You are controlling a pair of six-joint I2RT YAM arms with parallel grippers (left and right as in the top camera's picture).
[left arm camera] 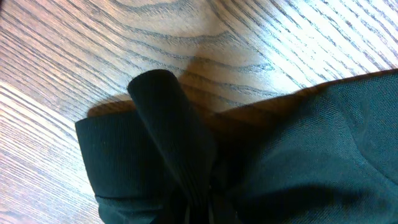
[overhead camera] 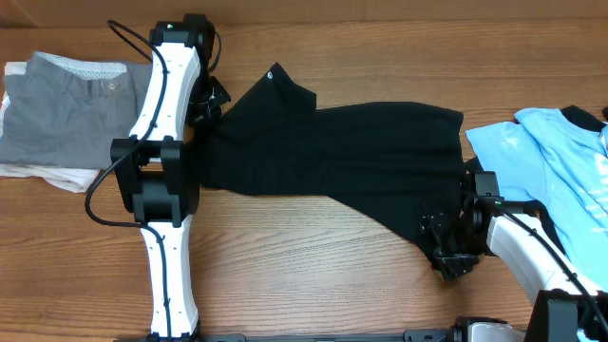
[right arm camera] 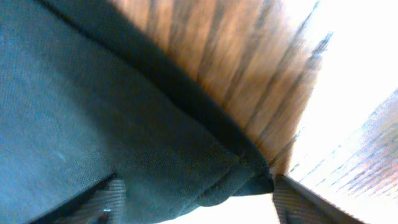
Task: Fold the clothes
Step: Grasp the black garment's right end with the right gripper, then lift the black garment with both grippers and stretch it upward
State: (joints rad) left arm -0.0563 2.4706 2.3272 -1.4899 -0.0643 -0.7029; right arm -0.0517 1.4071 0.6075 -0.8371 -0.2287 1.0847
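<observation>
The large black shirt [overhead camera: 351, 157] lies spread across the middle of the table. My left gripper [overhead camera: 211, 104] is at its left edge and is shut on a bunched fold of the black cloth [left arm camera: 186, 168]. My right gripper [overhead camera: 446, 242] is at the shirt's lower right corner. Its fingers stand wide apart with that corner [right arm camera: 186, 155] lying between them [right arm camera: 196, 202]. The light blue, black-trimmed shirt [overhead camera: 551, 161] lies flat at the far right, apart from both grippers.
A grey garment [overhead camera: 66, 119] lies on white cloth at the far left, beside the left arm [overhead camera: 161, 171]. The right arm [overhead camera: 532, 256] reaches in from the lower right, over the blue shirt's edge. Bare wood table [overhead camera: 304, 266] shows in front.
</observation>
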